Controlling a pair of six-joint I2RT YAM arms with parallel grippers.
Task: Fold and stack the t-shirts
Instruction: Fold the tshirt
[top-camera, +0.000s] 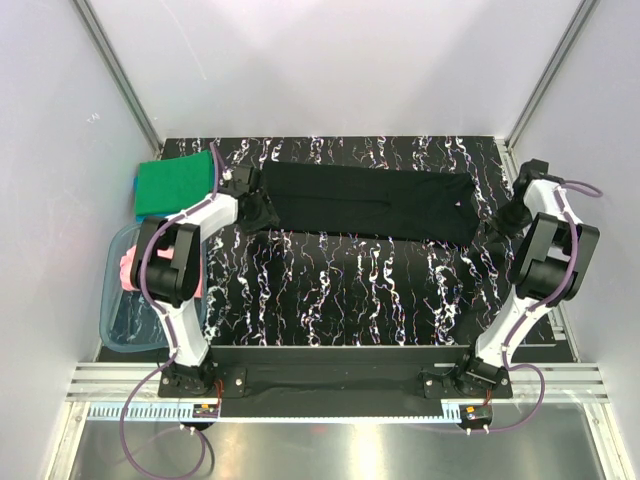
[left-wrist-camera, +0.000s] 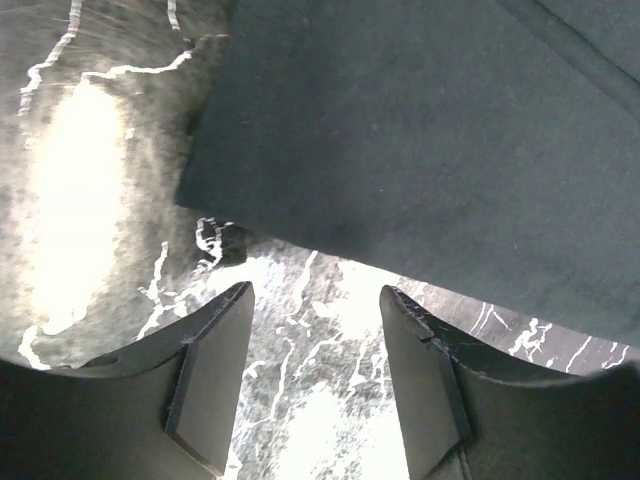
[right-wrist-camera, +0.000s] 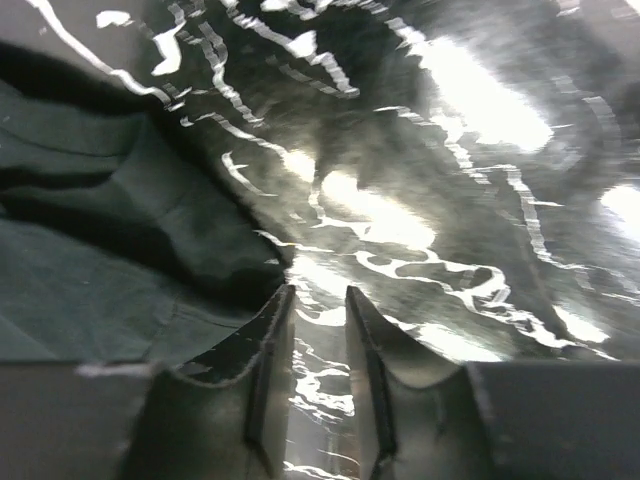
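A fixed camera high above and behind the arm bases looks down over the whole black, white-veined marble-pattern worktop (top-camera: 330, 290). The left wrist camera peers past the left tool (left-wrist-camera: 318, 300) from close above the surface at the left end of the flat black cloth t-shirt (left-wrist-camera: 420, 130). The right wrist camera, equally near and blurred, looks past the right tool (right-wrist-camera: 320, 295) at its opposite end. All three views share shirt and worktop.

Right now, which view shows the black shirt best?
Top external: the whole black shirt is in frame, laid out as a long strip. Left wrist shows only one corner and an edge. Right wrist shows only a rumpled end at the left of its picture.
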